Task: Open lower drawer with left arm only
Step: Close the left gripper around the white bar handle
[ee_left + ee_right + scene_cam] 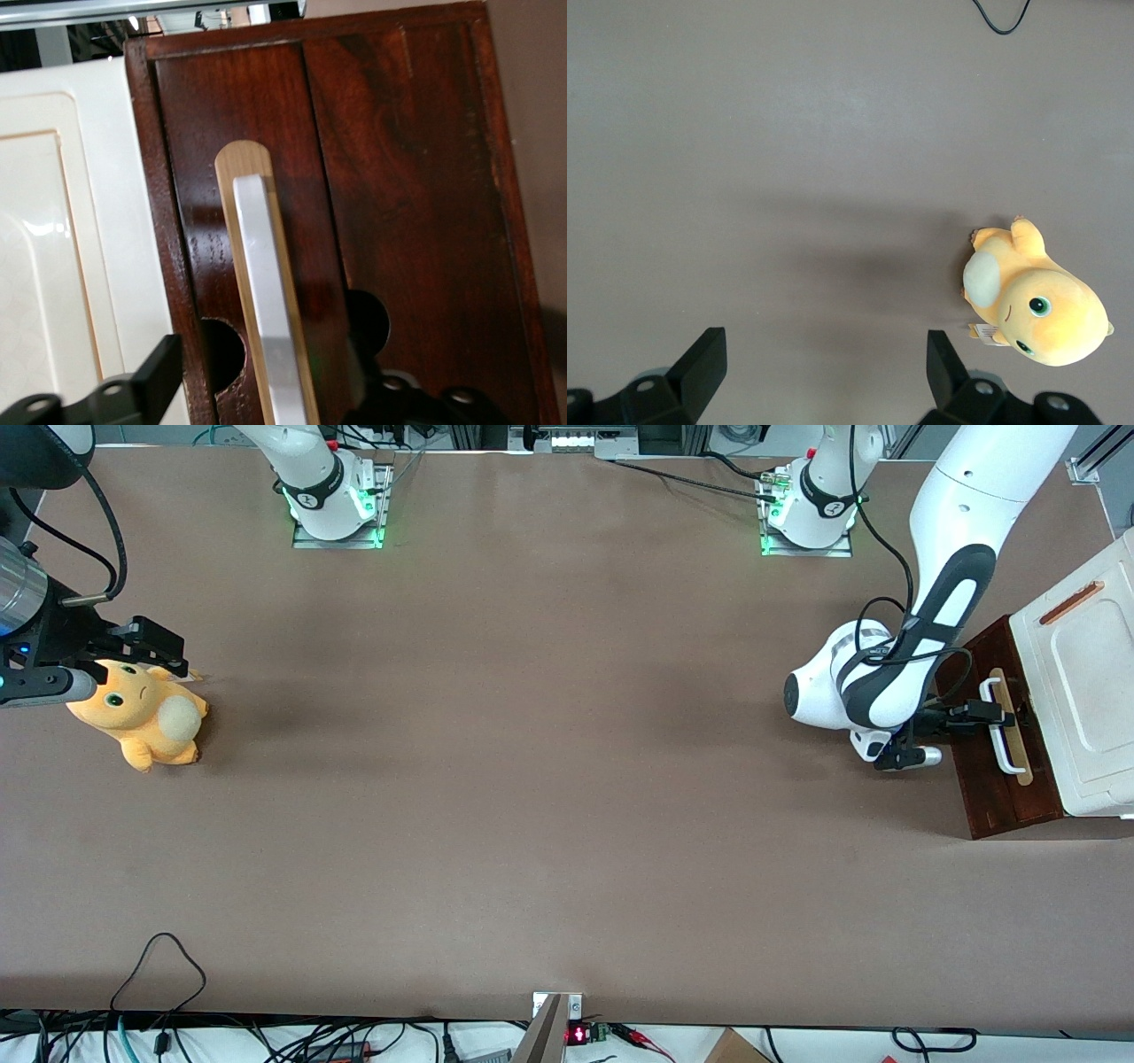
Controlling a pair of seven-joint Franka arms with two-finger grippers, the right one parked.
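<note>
**Gripper straddling the drawer handle**

The brown table (532, 779) carries one cream-white cabinet (1085, 691) at the working arm's end, one lower drawer (997, 797) jutting from under it, and one orange plush toy (146, 722) far off toward the parked arm's end — nothing lies between. The left arm (952, 558) reaches down to the drawer front. Its gripper (992, 714) is spread, one finger (146, 385) either side of the single white handle (270, 328) — contact unclear.

L arm (952, 558) reaching down, wrist horizontal, tool (997, 715) fingers apart.
</note>
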